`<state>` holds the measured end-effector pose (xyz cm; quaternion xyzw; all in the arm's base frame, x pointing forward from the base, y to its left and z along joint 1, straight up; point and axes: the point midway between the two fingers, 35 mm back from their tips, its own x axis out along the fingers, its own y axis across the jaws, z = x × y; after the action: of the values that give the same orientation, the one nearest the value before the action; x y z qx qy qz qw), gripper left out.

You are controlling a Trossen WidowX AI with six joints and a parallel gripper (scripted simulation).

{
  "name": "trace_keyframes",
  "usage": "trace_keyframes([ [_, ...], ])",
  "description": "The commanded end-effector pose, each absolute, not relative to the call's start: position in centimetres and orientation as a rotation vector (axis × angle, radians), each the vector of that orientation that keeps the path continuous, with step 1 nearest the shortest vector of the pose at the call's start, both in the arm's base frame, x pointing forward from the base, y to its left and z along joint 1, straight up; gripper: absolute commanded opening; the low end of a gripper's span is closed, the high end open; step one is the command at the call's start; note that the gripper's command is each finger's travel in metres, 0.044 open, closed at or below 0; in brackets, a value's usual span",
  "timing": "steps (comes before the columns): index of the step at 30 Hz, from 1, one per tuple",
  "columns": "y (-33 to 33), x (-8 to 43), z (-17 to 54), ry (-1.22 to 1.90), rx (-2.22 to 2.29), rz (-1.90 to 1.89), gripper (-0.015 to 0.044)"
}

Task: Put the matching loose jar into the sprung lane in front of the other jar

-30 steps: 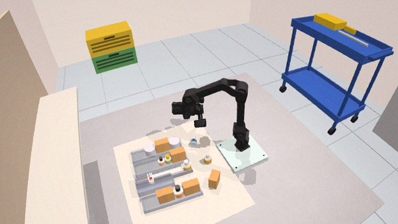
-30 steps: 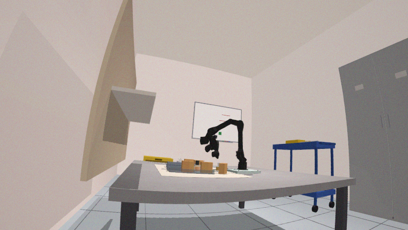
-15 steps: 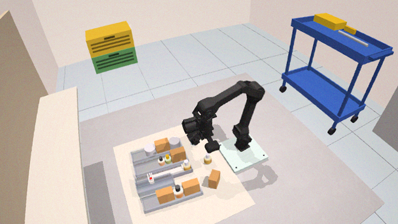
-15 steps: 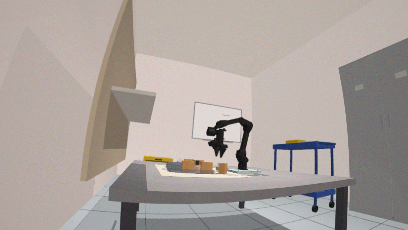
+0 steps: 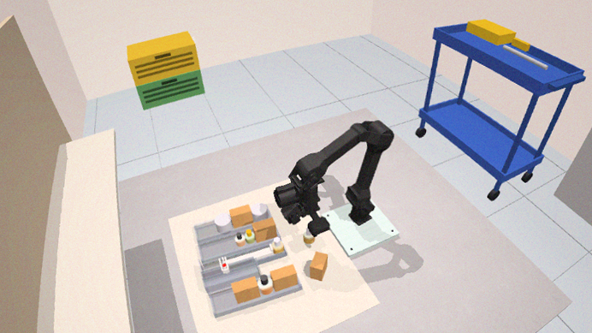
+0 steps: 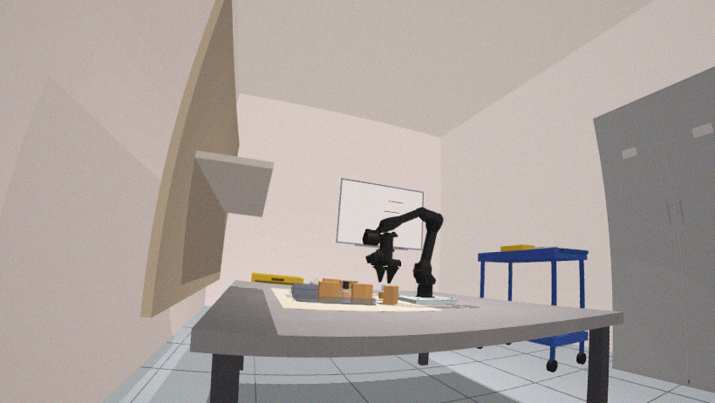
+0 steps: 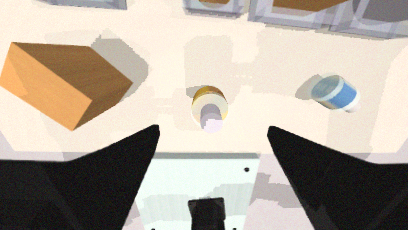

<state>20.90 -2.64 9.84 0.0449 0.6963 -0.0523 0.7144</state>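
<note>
My gripper (image 6: pixel 385 281) (image 7: pixel 213 129) is open and empty, pointing down above the loose jars' side of the mat. A loose amber jar with a pale cap (image 5: pixel 309 238) (image 7: pixel 210 106) stands below it; in the wrist view it shows between and slightly beyond the fingertips. A similar amber jar with a white cap (image 5: pixel 277 247) stands at the front end of the sprung lane. A white piece with a red mark (image 5: pixel 224 265) sits toward the back of that lane. The pusher plate is too small to make out. A loose blue-banded jar (image 7: pixel 341 94) shows right in the wrist view.
A loose orange box (image 5: pixel 318 266) (image 6: pixel 391 295) (image 7: pixel 50 87) stands beside the loose amber jar. Neighbouring lanes hold orange boxes (image 5: pixel 265 230) (image 5: pixel 283 277), small bottles (image 5: pixel 249 236) and white round containers (image 5: pixel 222 222). The arm's pale base plate (image 5: pixel 365 239) (image 7: pixel 200 172) is close by.
</note>
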Motion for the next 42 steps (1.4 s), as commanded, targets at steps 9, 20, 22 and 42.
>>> trace_keyframes([
  [9, -2.5, 21.1, 7.7, 1.543, 0.099, -0.109, 0.044],
  [20, -2.6, 21.1, 5.9, 1.543, 0.098, -0.109, 0.044],
  [22, -2.6, 21.1, 5.5, 1.543, 0.099, -0.11, 0.044],
  [42, -2.6, 21.1, 5.0, 1.543, 0.1, -0.11, 0.0144],
])
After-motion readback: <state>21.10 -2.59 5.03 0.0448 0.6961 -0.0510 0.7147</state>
